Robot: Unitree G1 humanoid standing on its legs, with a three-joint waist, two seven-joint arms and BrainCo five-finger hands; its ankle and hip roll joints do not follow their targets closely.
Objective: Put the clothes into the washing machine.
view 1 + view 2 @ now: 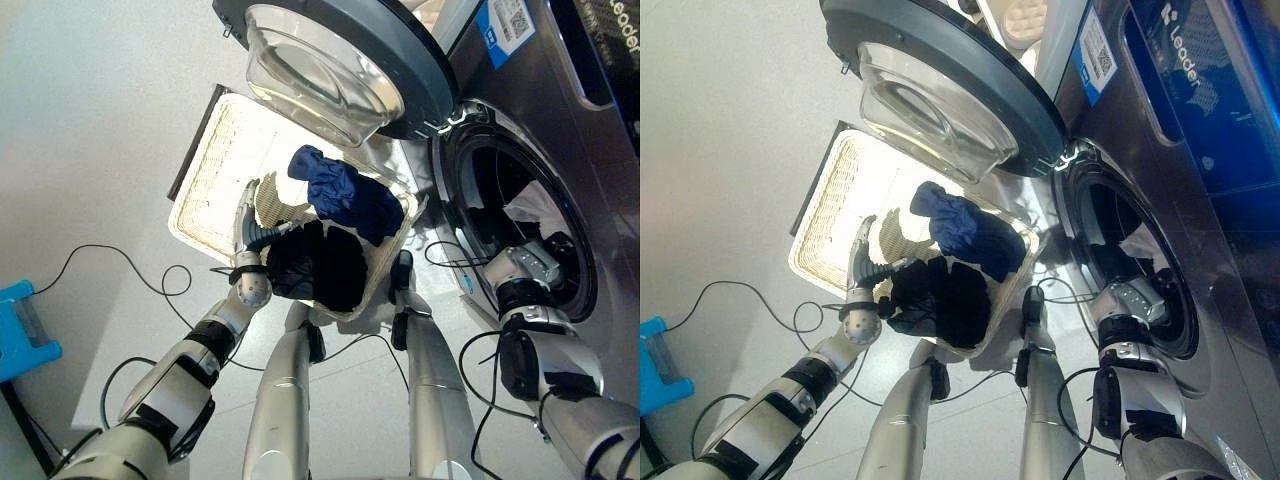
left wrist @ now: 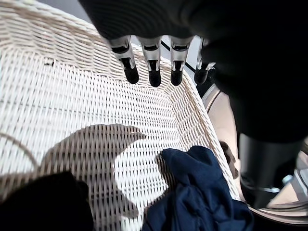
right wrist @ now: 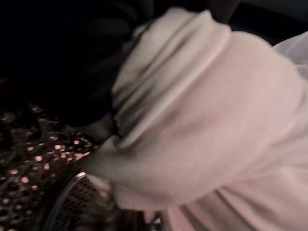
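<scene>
Left wrist view shows the left hand point(image 2: 153, 67) with fingers straight and spread loosely over the white wicker basket point(image 2: 72, 110), holding nothing, with the blue garment point(image 1: 345, 195) just past its fingertips and the black garment point(image 1: 320, 265) beside its palm, both lying in the basket. The right hand point(image 1: 520, 268) reaches into the drum of the washing machine point(image 1: 545, 140), whose door point(image 1: 340, 60) stands open above the basket. A pale pink garment point(image 3: 211, 125) bunches right against that hand, so whether its fingers grip the cloth cannot be told.
</scene>
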